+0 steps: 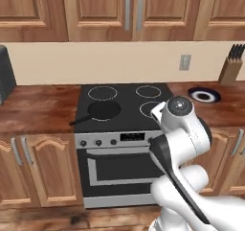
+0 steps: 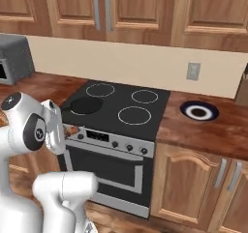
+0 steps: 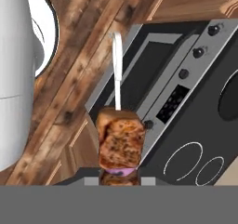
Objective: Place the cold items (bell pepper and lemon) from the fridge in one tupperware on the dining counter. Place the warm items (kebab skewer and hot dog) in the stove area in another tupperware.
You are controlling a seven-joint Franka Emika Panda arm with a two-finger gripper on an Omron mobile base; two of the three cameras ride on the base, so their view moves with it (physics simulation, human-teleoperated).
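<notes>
In the hand view, the kebab skewer (image 3: 120, 144) is a browned chunk of meat over a purple piece, and its white stick points away toward the oven door. My gripper (image 3: 120, 180) is shut on its near end, and the fingertips show on either side of the meat. The hand hangs in front of the stove (image 1: 124, 105), above the oven door and the wood floor. In the right base view a bit of the skewer (image 2: 71, 129) shows beside my wrist, at the stove's front left corner. The bell pepper, lemon, hot dog and tupperware are out of view.
A black pan (image 1: 103, 111) sits on the stove's front left burner. A blue-and-white plate (image 1: 205, 95) lies on the counter right of the stove, with a knife block (image 1: 231, 67) behind it. A grey appliance (image 2: 14, 58) stands on the left counter. Cabinets hang overhead.
</notes>
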